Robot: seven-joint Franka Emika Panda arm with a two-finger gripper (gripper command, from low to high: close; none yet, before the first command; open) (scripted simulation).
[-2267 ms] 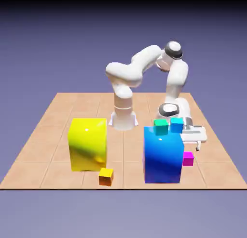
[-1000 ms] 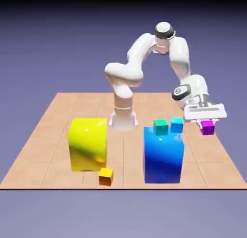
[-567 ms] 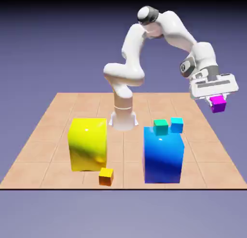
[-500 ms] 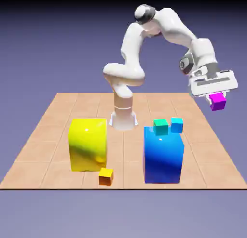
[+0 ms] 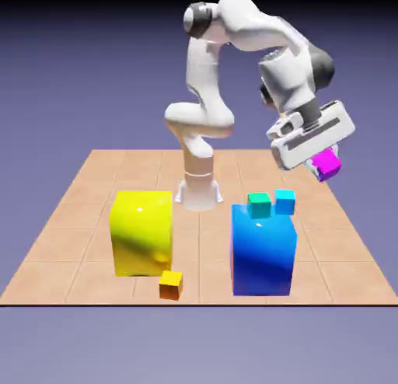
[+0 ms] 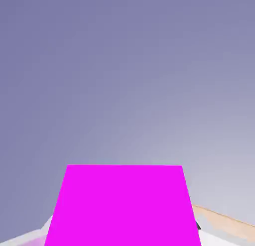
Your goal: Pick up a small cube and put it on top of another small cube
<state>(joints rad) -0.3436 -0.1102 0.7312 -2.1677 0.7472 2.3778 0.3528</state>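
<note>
Clenched on the tiny magenta cube (image 5: 327, 165) (filling the gap between the jaws), held tilted, high above the bench (image 5: 70, 211), orange cube (image 5: 170, 284) well apart.

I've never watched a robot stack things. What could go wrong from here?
The gripper holds the pink cube high and tilted; it might slip out. The big blue cube and yellow cube flank the orange cube, so the arm could bump them. The orange top is tiny, so placement may miss.
</note>
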